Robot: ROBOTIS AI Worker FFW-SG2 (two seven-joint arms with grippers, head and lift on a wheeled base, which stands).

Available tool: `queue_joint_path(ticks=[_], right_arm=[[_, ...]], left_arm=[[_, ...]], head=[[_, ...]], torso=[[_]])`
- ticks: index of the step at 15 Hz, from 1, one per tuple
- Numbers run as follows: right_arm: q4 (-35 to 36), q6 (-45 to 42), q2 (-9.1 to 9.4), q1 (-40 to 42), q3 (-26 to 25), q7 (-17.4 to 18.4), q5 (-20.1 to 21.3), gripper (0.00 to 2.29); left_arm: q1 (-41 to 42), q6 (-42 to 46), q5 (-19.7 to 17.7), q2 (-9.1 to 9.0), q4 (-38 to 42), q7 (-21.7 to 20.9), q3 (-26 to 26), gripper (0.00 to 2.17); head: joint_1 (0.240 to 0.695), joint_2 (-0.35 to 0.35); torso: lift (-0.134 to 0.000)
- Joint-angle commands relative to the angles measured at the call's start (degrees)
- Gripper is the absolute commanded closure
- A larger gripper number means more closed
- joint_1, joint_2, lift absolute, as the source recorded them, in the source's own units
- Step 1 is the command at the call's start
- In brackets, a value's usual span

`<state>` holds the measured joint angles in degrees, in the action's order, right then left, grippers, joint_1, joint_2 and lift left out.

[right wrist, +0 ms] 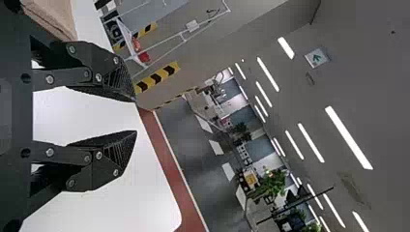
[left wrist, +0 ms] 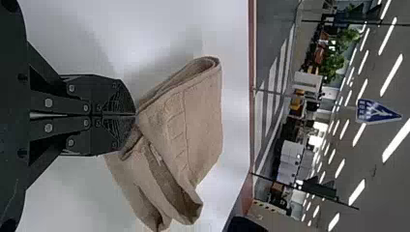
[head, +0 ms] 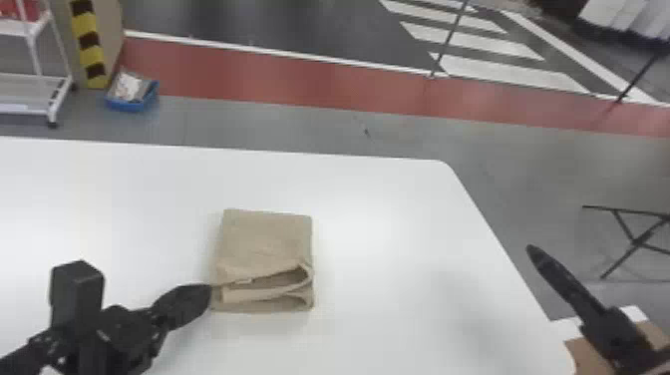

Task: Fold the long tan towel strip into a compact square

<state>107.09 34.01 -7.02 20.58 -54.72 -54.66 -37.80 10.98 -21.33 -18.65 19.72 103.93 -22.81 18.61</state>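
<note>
The tan towel [head: 269, 239] lies on the white table as a folded, roughly square stack, its loose layers gaping along the near and right sides. At its near left edge, my left gripper [head: 208, 288] pinches a bit of the cloth. In the left wrist view the fingers of the left gripper [left wrist: 134, 115] are together, with towel [left wrist: 196, 121] fabric at their tips. My right gripper [head: 566, 284] is held off to the right, by the table's right edge. The right wrist view shows the right gripper [right wrist: 136, 116] open, nothing between its fingers.
The white table [head: 379, 209] has its right edge near my right arm. A brown object [head: 581, 356] sits at the lower right, beyond that edge. On the floor behind are a blue tray [head: 130, 103] and a white rack [head: 62, 94].
</note>
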Motion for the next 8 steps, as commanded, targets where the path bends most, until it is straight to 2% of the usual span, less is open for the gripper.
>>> queue_joint_path(ticks=[1,5,8], right_arm=[[-0.6,-0.3,-0.01,-0.4,0.6,0.0,0.2,0.77],[-0.9,-0.3,-0.18,-0.4,0.5,0.0,0.0,0.77],[0.3,-0.3,0.17,-0.5,4.0,0.8,-0.2,0.77]], left_arm=[[1.6,-0.6,-0.9,-0.12,2.2,0.2,0.9,1.89],[2.1,-0.6,-1.3,-0.12,4.9,1.9,1.5,1.88],[5.1,-0.3,-3.8,0.58,12.0,3.1,-4.1,1.72]], head=[[0.695,-0.35],[0.695,-0.35],[0.695,-0.35]], torso=[[-0.124],[-0.124],[-0.124]])
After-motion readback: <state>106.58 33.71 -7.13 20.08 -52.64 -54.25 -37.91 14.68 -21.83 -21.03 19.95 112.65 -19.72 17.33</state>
